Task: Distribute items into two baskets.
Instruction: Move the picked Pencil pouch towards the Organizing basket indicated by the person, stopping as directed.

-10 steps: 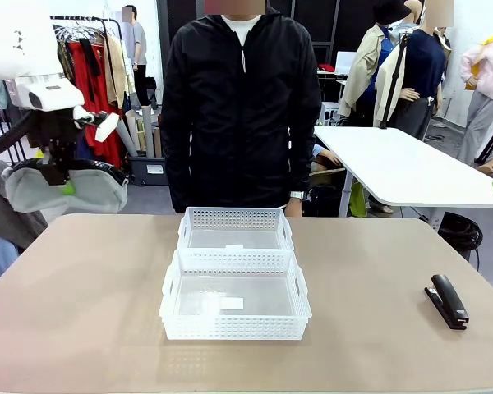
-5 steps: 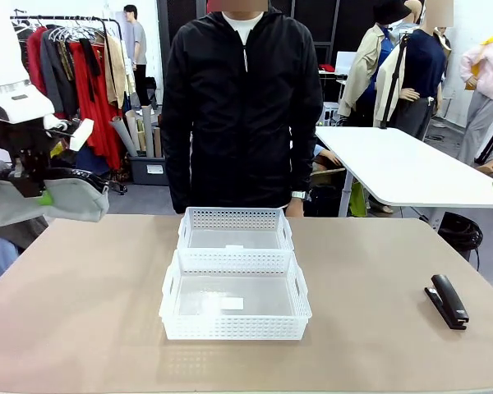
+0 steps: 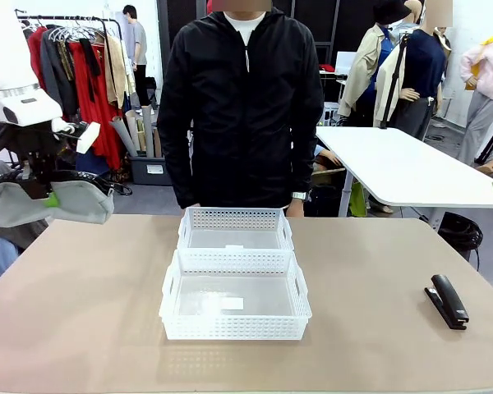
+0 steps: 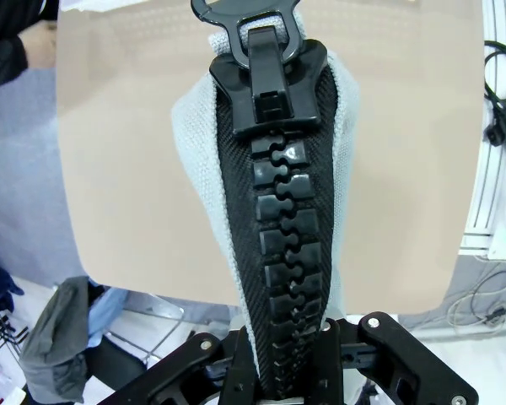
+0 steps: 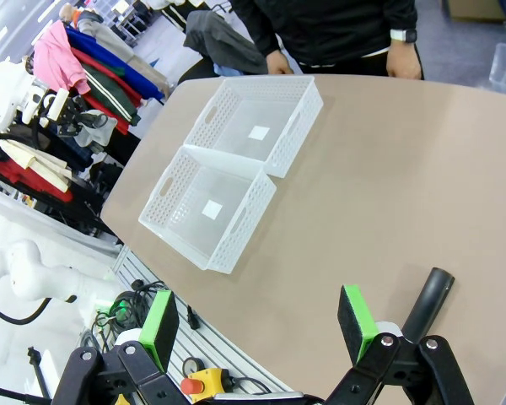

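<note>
The pouch [image 3: 62, 203] is being pinched by the left gripper [image 3: 43, 190] above the table's [image 3: 378, 263] left edge. The right gripper [image 5: 257, 321] is being held spread; the stapler [image 3: 448, 301] is lying at the table's right. Both baskets [image 3: 234, 327] are being left empty.

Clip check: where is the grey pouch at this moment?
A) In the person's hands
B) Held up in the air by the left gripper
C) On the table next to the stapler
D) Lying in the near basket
B: the grey pouch hangs clear of the table at its left side, with the fingers of the left gripper shut on its zipper edge.
</note>
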You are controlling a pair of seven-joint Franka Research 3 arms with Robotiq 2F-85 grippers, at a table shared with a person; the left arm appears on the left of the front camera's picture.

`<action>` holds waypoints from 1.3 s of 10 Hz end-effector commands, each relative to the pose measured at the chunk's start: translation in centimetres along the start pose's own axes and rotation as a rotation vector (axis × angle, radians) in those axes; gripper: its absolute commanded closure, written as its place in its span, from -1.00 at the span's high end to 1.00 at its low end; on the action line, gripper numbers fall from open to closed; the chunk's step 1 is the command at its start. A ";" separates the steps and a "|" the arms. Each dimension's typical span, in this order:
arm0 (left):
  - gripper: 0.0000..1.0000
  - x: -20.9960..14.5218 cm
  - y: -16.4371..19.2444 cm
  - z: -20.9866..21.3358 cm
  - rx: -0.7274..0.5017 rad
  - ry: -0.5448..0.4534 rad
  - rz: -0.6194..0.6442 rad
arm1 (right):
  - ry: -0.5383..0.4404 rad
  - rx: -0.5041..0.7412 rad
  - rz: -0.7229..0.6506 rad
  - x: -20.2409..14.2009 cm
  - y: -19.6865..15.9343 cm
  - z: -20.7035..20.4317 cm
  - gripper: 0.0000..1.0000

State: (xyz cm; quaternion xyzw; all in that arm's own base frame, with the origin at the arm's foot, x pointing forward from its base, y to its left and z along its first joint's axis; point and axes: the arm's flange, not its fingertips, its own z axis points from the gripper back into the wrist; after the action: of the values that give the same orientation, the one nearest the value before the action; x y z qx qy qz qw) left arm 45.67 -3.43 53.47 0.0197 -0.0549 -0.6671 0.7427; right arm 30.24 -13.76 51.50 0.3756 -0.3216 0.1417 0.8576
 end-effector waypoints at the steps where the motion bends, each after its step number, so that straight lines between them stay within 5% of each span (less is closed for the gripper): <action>1: -1.00 -0.2 0.2 0.5 0.002 0.010 0.013 | -0.013 0.015 0.008 0.2 0.1 0.0 1.00; 13: -1.00 -0.2 0.2 0.5 0.002 0.010 0.013 | -0.013 0.015 0.008 0.2 0.1 0.0 1.00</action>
State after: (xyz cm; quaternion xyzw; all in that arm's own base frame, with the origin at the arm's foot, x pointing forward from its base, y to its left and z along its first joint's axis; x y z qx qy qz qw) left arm 45.68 -3.39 53.51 0.0199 -0.0553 -0.6668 0.7429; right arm 30.24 -13.76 51.50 0.3756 -0.3216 0.1417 0.8576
